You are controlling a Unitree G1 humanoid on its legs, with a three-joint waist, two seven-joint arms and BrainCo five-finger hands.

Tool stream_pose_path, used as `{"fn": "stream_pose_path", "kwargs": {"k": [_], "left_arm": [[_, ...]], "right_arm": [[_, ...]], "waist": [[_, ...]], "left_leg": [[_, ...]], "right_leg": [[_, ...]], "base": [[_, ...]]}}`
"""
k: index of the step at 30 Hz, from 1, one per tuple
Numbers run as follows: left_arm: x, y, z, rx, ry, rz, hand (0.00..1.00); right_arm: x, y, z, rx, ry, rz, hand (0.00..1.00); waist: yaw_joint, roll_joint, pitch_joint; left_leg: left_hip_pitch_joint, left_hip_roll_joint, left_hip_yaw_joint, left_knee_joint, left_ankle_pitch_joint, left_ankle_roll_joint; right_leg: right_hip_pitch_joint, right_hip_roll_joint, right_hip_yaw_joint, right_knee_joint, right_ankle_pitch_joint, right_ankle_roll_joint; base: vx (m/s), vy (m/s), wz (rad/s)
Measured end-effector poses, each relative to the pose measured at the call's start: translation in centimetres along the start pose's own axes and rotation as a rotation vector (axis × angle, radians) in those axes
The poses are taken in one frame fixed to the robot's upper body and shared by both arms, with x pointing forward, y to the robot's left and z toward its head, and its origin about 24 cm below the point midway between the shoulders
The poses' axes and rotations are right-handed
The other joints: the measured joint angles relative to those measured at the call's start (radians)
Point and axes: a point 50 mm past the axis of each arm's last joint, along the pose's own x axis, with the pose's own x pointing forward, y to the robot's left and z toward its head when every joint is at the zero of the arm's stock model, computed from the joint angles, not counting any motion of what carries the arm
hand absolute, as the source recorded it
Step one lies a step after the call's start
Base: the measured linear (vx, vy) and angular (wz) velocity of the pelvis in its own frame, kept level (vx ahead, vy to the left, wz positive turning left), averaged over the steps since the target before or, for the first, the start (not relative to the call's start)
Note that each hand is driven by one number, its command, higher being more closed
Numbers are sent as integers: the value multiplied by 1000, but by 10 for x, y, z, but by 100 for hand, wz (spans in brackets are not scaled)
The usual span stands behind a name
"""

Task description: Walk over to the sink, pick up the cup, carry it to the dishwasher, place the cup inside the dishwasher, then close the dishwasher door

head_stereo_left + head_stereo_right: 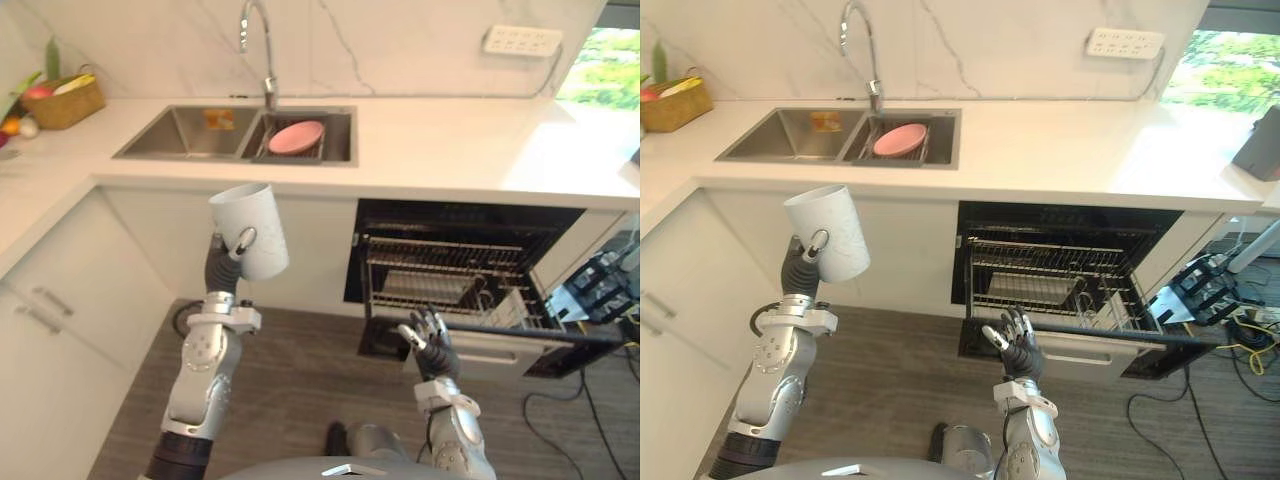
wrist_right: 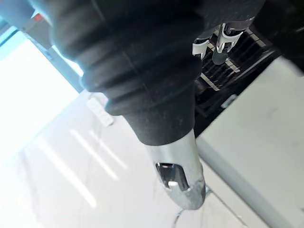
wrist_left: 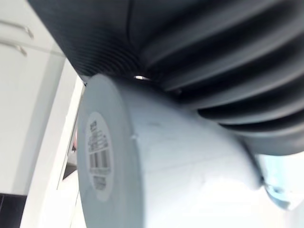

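Left hand (image 1: 243, 239) grasps white cylindrical cup (image 1: 250, 228) at 9 o'clock, right hand (image 1: 428, 335) empty, fingers spread, at 4 o'clock by open black dishwasher (image 1: 450, 215).

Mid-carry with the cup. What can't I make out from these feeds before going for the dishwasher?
- Grip of the left hand: its thumb shows on the cup in the eye views; the rest is behind the cup, and the ribbed cover blocks the left wrist view.
- Inside of the cup: mouth turned away.
- Free slots in the rack: too small, eye views.
- Whether the right hand touches the open door: they overlap there.
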Motion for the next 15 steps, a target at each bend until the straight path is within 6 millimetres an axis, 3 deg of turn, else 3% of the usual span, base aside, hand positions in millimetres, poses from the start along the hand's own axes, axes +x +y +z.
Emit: {"fn": "stream_pose_path", "kwargs": {"k": [1, 3, 5, 8, 10, 11, 13, 14, 15], "left_arm": [[0, 0, 0, -1, 1, 6, 100], [0, 5, 1, 3, -2, 25, 100], [1, 16, 4, 13, -18, 64, 100], [1, 23, 6, 21, -35, 90, 100], [1, 25, 8, 21, -43, 101, 100], [1, 26, 8, 21, -44, 106, 100], [2, 27, 9, 18, -52, 110, 100], [2, 28, 9, 24, -52, 109, 100], [3, 29, 11, 37, -61, 100, 100]], "right_arm": [[2, 2, 8, -20, -33, 14, 0], [3, 1, 14, -61, -62, 23, 0], [8, 3, 20, -75, -88, 41, 0], [16, 10, 27, -102, -116, 75, 0], [16, 14, 38, -135, -155, 108, 0], [16, 15, 42, -145, -165, 119, 0], [15, 17, 58, -188, -213, 158, 0], [15, 16, 60, -195, -216, 164, 0], [14, 19, 61, -185, -228, 172, 0]], "waist": [[1, 1, 2], [8, -15, 10], [27, -24, 13], [30, -19, 12], [19, -10, 6], [15, -1, 1], [5, 43, -2], [-3, 38, -5], [-22, 26, -6]], "left_leg": [[-89, 37, -16, 192, -2, 1], [-180, 47, 0, 288, -48, 9], [-224, 36, 68, 116, -117, 1], [-234, -39, 26, -212, -121, -24], [-230, -118, -113, -470, -47, -42], [-229, -127, -145, -515, -14, -41], [-181, -139, -186, -635, 151, -61], [-154, -145, -184, -658, 130, -83], [-110, -174, -176, -711, 118, -84]], "right_leg": [[58, 27, 17, -52, -3, -1], [152, 41, 40, -127, 3, -7], [215, 40, 111, -176, 5, 0], [235, 13, 189, -177, -2, 15], [232, -19, 252, -151, -36, 69], [225, -20, 269, -140, -45, 82], [222, -19, 314, -89, -98, 131], [222, -30, 322, -74, -112, 142], [218, -57, 326, -53, -129, 165]], "base": [[480, -111, -39], [499, -100, -48], [482, -71, -84], [332, 62, -95], [285, 170, -90], [263, 228, -96], [255, 294, -86], [240, 335, -40], [174, 376, -5]]}}
